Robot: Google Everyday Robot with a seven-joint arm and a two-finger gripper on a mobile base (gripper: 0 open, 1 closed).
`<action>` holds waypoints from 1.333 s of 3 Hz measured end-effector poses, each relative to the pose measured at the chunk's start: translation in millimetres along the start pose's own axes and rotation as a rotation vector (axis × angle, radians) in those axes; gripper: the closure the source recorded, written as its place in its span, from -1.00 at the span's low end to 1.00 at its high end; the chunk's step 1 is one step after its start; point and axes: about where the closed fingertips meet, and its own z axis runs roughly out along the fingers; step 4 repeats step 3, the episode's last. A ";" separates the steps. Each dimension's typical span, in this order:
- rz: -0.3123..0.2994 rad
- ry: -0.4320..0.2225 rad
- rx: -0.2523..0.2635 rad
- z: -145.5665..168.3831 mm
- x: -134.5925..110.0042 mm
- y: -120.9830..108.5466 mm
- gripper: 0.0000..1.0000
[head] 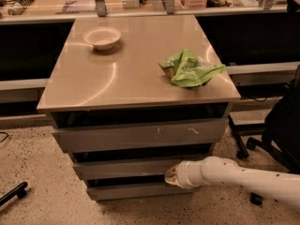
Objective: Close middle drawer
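The middle drawer [122, 168] is the plain grey front, second of three, below the top drawer front [136, 135] with pale scratch marks. It stands nearly flush with a dark gap above it. My gripper [169, 176] is at the end of the white arm [243, 176] that comes in from the lower right. Its tip has backed off from the right part of the middle drawer's front. The bottom drawer front [136, 190] sits just below it.
The cabinet's tan top [117, 74] holds a white bowl [102, 37] at the back left and a green chip bag [190, 69] at the right. A black office chair [281, 125] stands at the right. A dark chair leg stands on the speckled floor at the lower left.
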 end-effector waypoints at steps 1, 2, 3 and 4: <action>0.066 0.019 -0.152 -12.5 -6.9 44.8 1.00; 0.142 0.046 -0.304 -38.5 -20.8 82.7 1.00; 0.144 0.050 -0.350 -42.7 -21.4 93.6 0.60; 0.144 0.050 -0.350 -42.7 -21.4 93.6 0.60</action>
